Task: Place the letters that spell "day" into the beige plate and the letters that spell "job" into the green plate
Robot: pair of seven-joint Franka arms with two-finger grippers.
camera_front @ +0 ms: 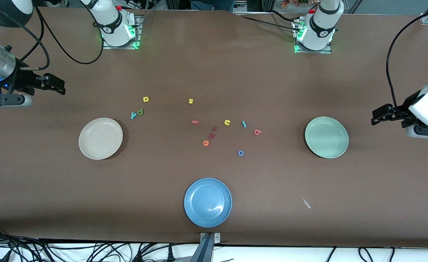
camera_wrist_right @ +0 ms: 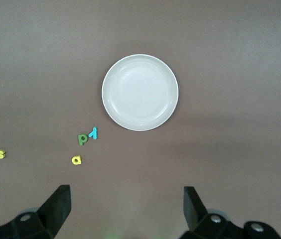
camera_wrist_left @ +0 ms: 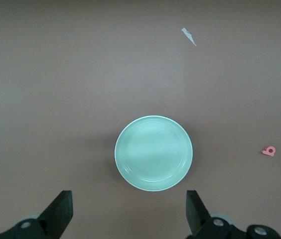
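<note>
Showing both plates bare on the table (camera_front: 214,65): beige plate (camera_front: 100,138) toward the right arm's end, green plate (camera_front: 326,137) toward the left arm's. Left tool (camera_wrist_left: 129,211) and right tool (camera_wrist_right: 126,208) wait at the table ends, jaws wide and empty. Foam letters, probably light and squashy, want edge pinches: yellow a (camera_front: 146,99), green d (camera_front: 140,111), teal y (camera_front: 133,115) near beige; teal j (camera_front: 244,124), salmon b (camera_front: 257,132), blue o (camera_front: 241,153) mid-table. Only the front view shows both groups.

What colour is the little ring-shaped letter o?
Blue. The letter o shows best in the front view.
</note>
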